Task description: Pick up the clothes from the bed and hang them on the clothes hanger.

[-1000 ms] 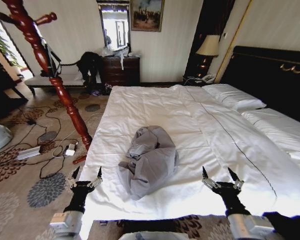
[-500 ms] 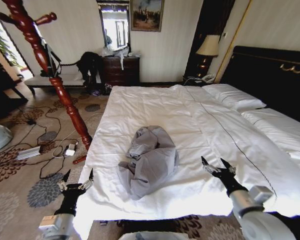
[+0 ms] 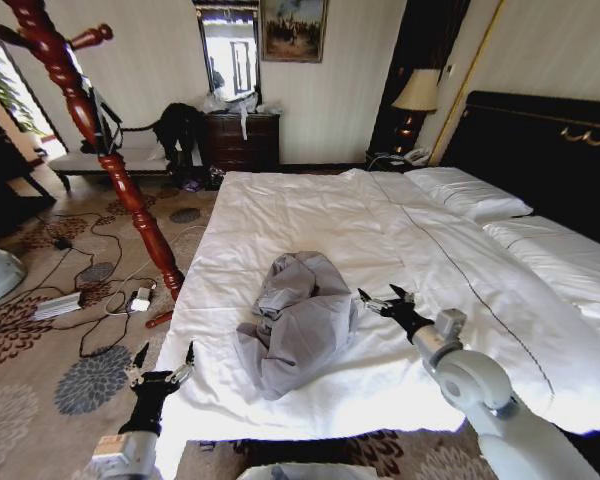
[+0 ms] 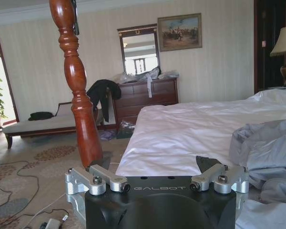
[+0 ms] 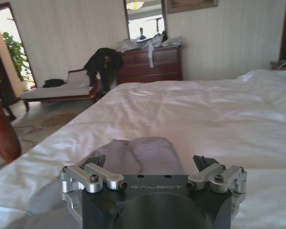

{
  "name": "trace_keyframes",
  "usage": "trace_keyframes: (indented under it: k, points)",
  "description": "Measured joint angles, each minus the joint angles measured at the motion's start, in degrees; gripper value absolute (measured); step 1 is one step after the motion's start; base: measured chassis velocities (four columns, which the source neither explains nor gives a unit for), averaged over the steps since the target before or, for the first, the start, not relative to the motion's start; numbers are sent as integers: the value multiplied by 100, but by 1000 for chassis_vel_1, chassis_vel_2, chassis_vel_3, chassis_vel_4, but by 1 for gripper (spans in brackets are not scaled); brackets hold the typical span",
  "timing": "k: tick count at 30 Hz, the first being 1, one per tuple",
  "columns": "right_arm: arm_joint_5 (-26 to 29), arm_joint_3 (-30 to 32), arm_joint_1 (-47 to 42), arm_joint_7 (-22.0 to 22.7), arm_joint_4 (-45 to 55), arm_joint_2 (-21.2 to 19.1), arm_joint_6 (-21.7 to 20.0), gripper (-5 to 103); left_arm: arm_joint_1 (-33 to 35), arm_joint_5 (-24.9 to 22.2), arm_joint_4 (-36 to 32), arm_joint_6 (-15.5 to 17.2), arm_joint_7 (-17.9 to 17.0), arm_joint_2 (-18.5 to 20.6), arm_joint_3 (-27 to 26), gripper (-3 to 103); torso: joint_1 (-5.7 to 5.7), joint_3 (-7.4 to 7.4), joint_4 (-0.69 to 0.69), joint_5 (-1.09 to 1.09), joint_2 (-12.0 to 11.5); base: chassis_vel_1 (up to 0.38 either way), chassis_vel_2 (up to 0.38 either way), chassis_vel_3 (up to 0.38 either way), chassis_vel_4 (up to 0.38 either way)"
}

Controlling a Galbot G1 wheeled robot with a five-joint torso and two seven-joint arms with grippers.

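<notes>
Now, on our left, the left end effector hovers low by the bed's near corner, fingers spread open, beside the red wooden clothes hanger post. Moving across — the clothes, a crumpled grey jacket, lie on the white sheet near the foot edge. Just right of them sits our right end effector, fingers apart, gripping nothing.
</notes>
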Motion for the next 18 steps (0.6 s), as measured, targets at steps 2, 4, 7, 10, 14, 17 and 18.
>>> trace_keyframes:
  k: [2, 4, 7, 10, 14, 17, 18]
  points:
    - [636, -673, 786, 322, -270, 15, -234, 100, -31, 49, 37, 5, -6, -1, 56, 100, 1, 0, 4, 0, 0, 0, 0, 0, 0]
    - [1084, -1145, 1358, 589, -596, 120, -366, 100, -40, 73, 60, 5, -8, -16, 70, 100, 0, 1, 5, 0, -1, 0, 0, 0, 0]
    - [1672, -1741, 2144, 932, -1277, 349, -510, 100, -23, 75, 87, -13, -10, -56, 37, 100, 0, 0, 2, 1, -1, 0, 0, 0, 0]
    - [2293, -2117, 2789, 1247, -1901, 611, -641, 100, 29, 34, 117, -67, -9, -84, -82, 100, 1, 1, 6, -1, -1, 0, 0, 0, 0]
    - [2589, -2220, 2961, 1525, -2303, 783, -801, 100, 56, -21, 157, -106, -8, -90, -155, 100, 0, 0, 0, 0, -1, 0, 0, 0, 0]
    - [2822, -2205, 2922, 1750, -2326, 839, -975, 100, 53, -64, 175, -108, -8, -93, -166, 100, 1, 0, 0, 1, -1, 0, 0, 0, 0]
    - [2877, -2198, 2888, 1809, -2326, 846, -1027, 100, 50, -79, 182, -108, -10, -93, -171, 100, 1, 0, 1, 1, -1, 0, 0, 0, 0]
